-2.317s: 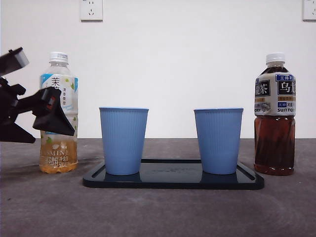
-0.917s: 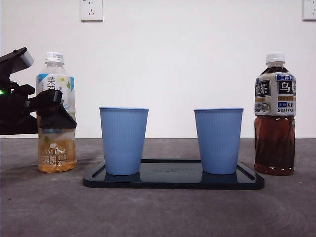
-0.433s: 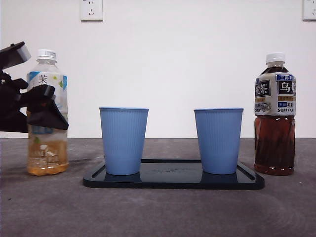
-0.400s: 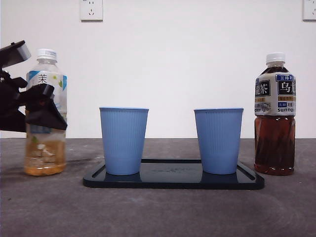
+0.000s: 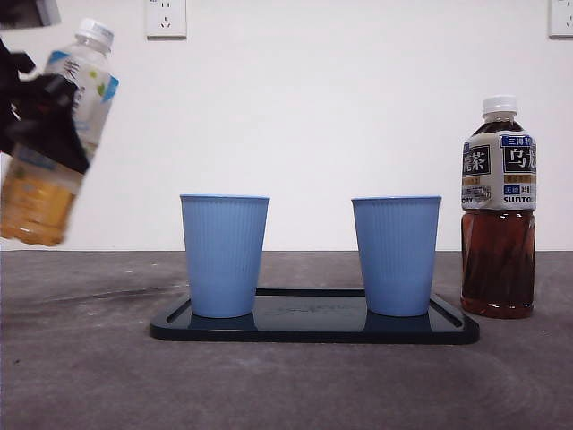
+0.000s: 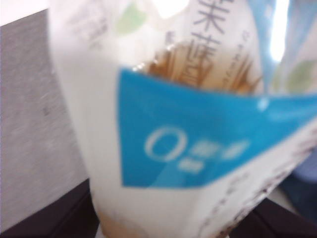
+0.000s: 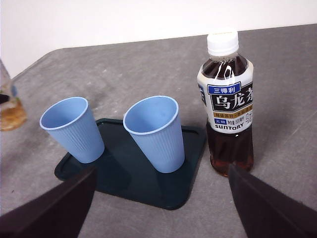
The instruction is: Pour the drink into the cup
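My left gripper point(image 5: 43, 125) is shut on a jasmine tea bottle point(image 5: 34, 202) with a white cap and pale yellow drink. It holds the bottle off the table at the far left, cap leaning toward the cups. The bottle's blue and white label point(image 6: 198, 124) fills the left wrist view, blurred. Two blue ribbed cups point(image 5: 224, 255) point(image 5: 396, 255) stand upright and empty on a dark tray point(image 5: 313, 330). The right wrist view shows the same cups point(image 7: 74, 129) point(image 7: 154, 133) from above. My right gripper point(image 7: 161, 193) hangs open above the table in front of the tray, holding nothing.
A capped dark oolong tea bottle point(image 5: 498, 215) stands on the table just right of the tray point(image 7: 124, 173), and shows too in the right wrist view point(image 7: 226, 106). A white wall with sockets point(image 5: 166, 18) closes the back of the grey table.
The jasmine tea bottle first slid left on the table in my left gripper. It has now risen well off the surface and tilted, cap toward the right. Cups, tray and dark bottle stayed put.
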